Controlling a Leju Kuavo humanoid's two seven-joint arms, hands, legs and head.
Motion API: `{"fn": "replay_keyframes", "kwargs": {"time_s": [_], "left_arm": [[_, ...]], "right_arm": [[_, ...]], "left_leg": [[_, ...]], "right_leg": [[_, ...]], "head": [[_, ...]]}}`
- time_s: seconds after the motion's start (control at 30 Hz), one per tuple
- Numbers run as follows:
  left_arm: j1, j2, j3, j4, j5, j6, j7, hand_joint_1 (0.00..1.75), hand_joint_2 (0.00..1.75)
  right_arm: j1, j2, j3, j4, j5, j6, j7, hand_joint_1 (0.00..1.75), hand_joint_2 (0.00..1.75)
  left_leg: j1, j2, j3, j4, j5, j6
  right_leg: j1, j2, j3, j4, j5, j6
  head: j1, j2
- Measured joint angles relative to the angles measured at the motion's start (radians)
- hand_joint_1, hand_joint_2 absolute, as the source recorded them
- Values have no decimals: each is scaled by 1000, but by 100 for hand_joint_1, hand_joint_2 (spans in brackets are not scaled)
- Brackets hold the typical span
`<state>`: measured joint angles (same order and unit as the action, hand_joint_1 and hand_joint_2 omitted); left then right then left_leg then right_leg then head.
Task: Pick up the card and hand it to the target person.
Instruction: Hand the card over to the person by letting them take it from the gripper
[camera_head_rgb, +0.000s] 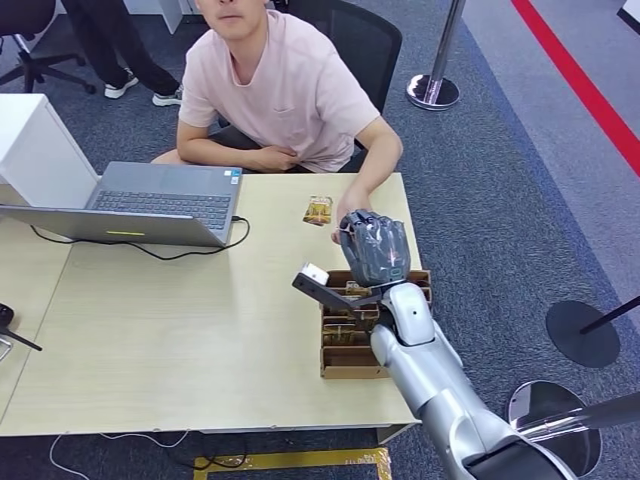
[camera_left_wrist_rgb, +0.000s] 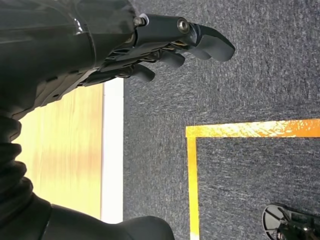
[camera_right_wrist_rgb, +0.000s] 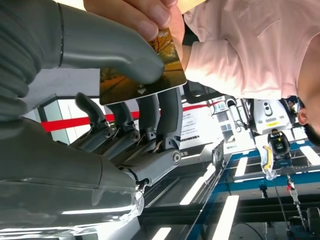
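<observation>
The counter (camera_head_rgb: 189, 340) carries a laptop (camera_head_rgb: 151, 205) at 10 o'clock, a brown tray (camera_head_rgb: 343, 362) of cards at 4 o'clock, and a loose card packet (camera_head_rgb: 318, 211) at 1 o'clock. A person (camera_head_rgb: 279, 85) in a pink shirt sits at the far edge, at 12 o'clock, one arm reaching toward the robot.

The right arm (camera_head_rgb: 438, 390) enters from 5 o'clock and extends over the tray. The right hand (camera_head_rgb: 375, 248) is raised above the tray's far end, just beside the person's hand (camera_head_rgb: 349, 215).

In the right wrist view the right hand (camera_right_wrist_rgb: 124, 100) is clamped on the card (camera_right_wrist_rgb: 151, 75), thumb pressed on one face, fingers (camera_right_wrist_rgb: 166, 115) behind the other. The person's fingers (camera_right_wrist_rgb: 132, 15) touch the card's opposite edge and appear to pinch it.

The left hand (camera_left_wrist_rgb: 158, 50) hangs beside the counter edge above the carpet, fingers extended and slightly apart, holding nothing.

Step in hand, by judgement: the handover itself; pick-up and carry are done. The next move calls for the thumb to ease off the card once the person's pinch is firm, then a withdrawal of the arm clear of the tray. Releasing too soon risks dropping the card into the tray.
</observation>
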<state>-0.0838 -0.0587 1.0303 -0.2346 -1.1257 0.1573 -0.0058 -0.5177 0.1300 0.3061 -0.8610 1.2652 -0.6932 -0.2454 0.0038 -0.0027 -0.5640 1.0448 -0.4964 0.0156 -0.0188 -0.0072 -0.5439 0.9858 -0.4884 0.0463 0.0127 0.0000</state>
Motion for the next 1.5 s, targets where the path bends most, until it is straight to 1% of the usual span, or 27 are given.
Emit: {"fn": "replay_keyframes", "kwargs": {"time_s": [0.03,0.13,0.27,0.6,0.7,0.77,0.83,0.93,1.0,1.1,1.23,1.4,1.5], "left_arm": [[0,0,0,0,-2,-2,0,0,175],[0,0,0,0,-5,-6,-4,0,175],[0,1,0,0,0,-3,-6,0,0],[0,1,-1,0,1,6,-5,0,0],[0,1,0,0,2,7,-6,0,0],[1,1,0,0,7,8,-6,0,0],[1,1,1,0,12,9,-6,0,0],[2,1,2,0,13,9,-5,0,0],[2,1,2,0,13,9,-2,0,0],[3,1,2,0,13,9,3,0,0],[3,1,3,0,13,9,6,0,0],[3,1,4,0,13,10,6,0,0],[3,1,6,0,13,13,6,0,0]], "right_arm": [[-9,5,-5,14,1,0,2,0,175],[-27,16,-15,49,7,0,7,0,175],[-39,25,-30,75,13,0,8,0,175],[-53,37,-86,98,-19,-1,-24,0,175],[-61,39,-108,103,-72,-1,-50,0,175],[-69,40,-132,104,-184,5,-79,0,175],[-82,34,-159,103,-360,40,-92,0,175],[-90,1,-214,78,-674,167,-92,0,175],[-87,-31,-267,48,-851,254,-94,0,175],[-76,-86,-358,10,-1047,357,-113,0,175],[-45,-145,-467,-10,-1195,434,-140,0,175],[5,-195,-588,-9,-1353,501,-172,0,175],[36,-230,-673,18,-1445,540,-194,0,175]], "left_leg": [[0,0,0,0,0,0],[0,0,0,0,0,0],[0,0,0,0,0,0],[0,0,0,0,0,0],[0,0,0,0,0,0],[0,0,0,0,0,0],[0,0,0,0,0,0],[0,-1,0,1,0,0],[-1,-2,0,1,0,0],[-1,-3,-1,1,0,1],[-1,-3,-1,1,-1,1],[-1,-3,-1,1,-2,0],[0,-4,-2,1,-2,0]], "right_leg": [[0,0,0,0,0,0],[0,0,0,0,0,0],[0,0,0,0,0,0],[0,0,0,0,0,0],[0,0,0,0,0,0],[0,0,0,0,0,0],[0,0,0,0,0,0],[0,-1,0,-1,0,0],[0,-2,0,-1,0,0],[0,-3,0,-2,0,0],[0,-4,0,-2,0,0],[0,-4,-1,-2,0,0],[0,-5,-1,-2,0,0]], "head": [[0,0],[0,0],[0,0],[0,0],[0,0],[0,0],[0,0],[0,0],[0,0],[0,0],[0,0],[0,0],[0,0]]}}
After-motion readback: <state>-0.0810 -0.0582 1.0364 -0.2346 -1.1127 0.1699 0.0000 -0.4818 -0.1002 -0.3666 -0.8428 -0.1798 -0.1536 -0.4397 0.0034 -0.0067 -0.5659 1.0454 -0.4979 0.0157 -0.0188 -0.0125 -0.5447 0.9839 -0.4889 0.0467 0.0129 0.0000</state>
